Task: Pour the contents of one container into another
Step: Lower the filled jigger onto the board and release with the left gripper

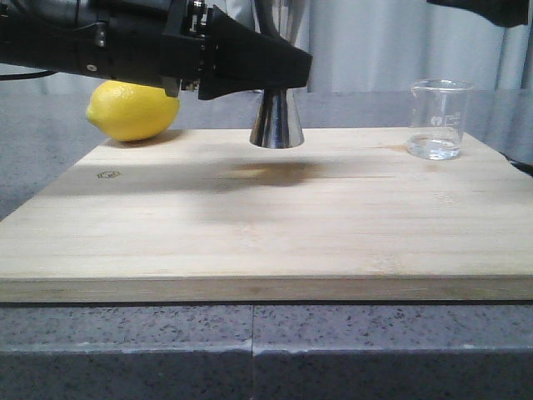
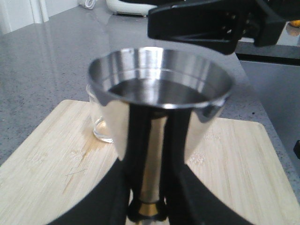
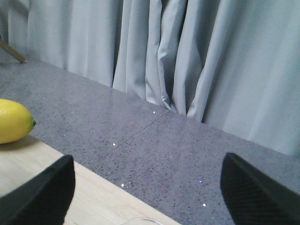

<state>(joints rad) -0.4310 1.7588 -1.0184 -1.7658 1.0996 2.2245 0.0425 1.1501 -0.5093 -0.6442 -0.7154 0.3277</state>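
Note:
My left gripper (image 1: 279, 79) is shut on the waist of the steel jigger (image 1: 276, 122), holding it upright a little above the wooden board (image 1: 250, 225), with its shadow beneath. In the left wrist view both black fingers (image 2: 136, 140) clamp the jigger's stem above its gold band (image 2: 150, 208), and its upper cup (image 2: 159, 86) fills the middle. The clear glass beaker (image 1: 437, 119) stands at the board's far right corner; it also shows behind the jigger (image 2: 99, 125). My right gripper (image 3: 145, 161) hovers open above the beaker, whose rim (image 3: 140, 220) just shows.
A yellow lemon (image 1: 133, 110) lies at the board's far left corner, and it appears in the right wrist view (image 3: 14, 121) too. Grey speckled countertop (image 1: 250, 350) surrounds the board. Pale curtains (image 3: 187, 56) hang behind.

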